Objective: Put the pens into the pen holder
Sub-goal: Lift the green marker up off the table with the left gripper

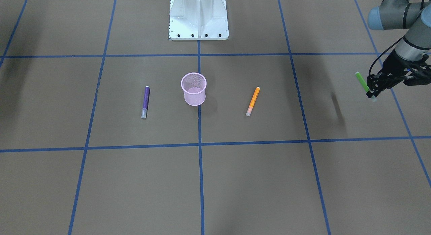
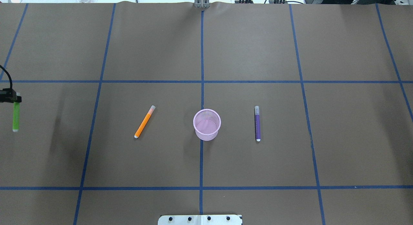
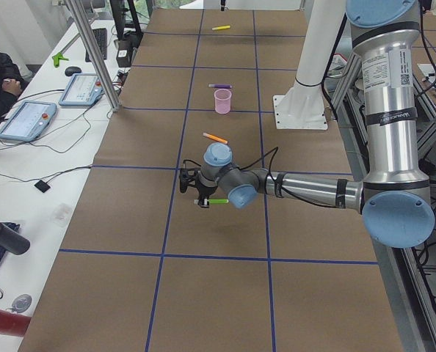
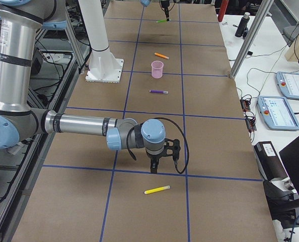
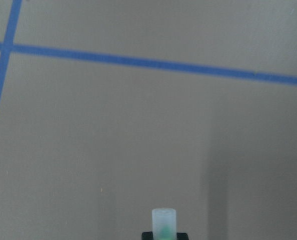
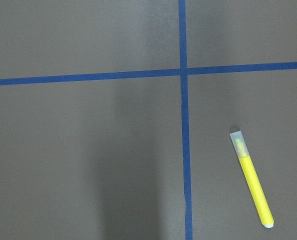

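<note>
The left gripper (image 1: 372, 91) clamped the green pen (image 2: 15, 117) by its pale cap, aloft over the table's (image 2: 161, 41) left end, roughly level, body pointing toward the robot; the right gripper (image 4: 153, 170) was open

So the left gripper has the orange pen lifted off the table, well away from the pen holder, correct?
No: the left gripper holds the green pen, as the front-facing view shows. The orange pen lies beside the pen holder.
</note>
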Controlling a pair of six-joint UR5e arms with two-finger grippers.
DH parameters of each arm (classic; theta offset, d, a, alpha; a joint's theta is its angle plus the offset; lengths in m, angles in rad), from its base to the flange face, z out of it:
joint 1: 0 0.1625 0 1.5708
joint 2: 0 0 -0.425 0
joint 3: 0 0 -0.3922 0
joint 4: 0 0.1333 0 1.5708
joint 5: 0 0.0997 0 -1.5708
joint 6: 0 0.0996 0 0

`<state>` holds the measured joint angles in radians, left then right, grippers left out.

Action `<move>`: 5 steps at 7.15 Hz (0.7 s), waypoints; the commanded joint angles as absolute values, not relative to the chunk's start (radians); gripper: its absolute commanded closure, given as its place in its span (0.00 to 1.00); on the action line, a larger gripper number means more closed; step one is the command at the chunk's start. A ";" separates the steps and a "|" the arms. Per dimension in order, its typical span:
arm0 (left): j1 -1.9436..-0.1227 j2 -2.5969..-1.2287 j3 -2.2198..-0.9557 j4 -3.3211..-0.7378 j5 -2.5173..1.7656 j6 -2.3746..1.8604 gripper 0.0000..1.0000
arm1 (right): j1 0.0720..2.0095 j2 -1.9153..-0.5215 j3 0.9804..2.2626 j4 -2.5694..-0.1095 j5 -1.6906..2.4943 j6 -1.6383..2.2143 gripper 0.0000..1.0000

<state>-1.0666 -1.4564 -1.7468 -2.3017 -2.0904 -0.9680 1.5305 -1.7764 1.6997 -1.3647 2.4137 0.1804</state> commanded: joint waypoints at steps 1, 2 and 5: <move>-1.147 -1.567 -1.752 -2.299 -2.097 -0.968 1.00 | 1.529 -1.758 1.568 -1.257 2.410 0.110 0.00; -1.166 -1.633 -1.755 -2.252 -2.095 -0.968 1.00 | 1.531 -1.734 1.490 -1.182 2.411 0.056 0.00; -1.183 -1.771 -1.784 -2.209 -2.082 -0.972 1.00 | 1.526 -1.637 1.316 -1.144 2.415 -0.095 0.00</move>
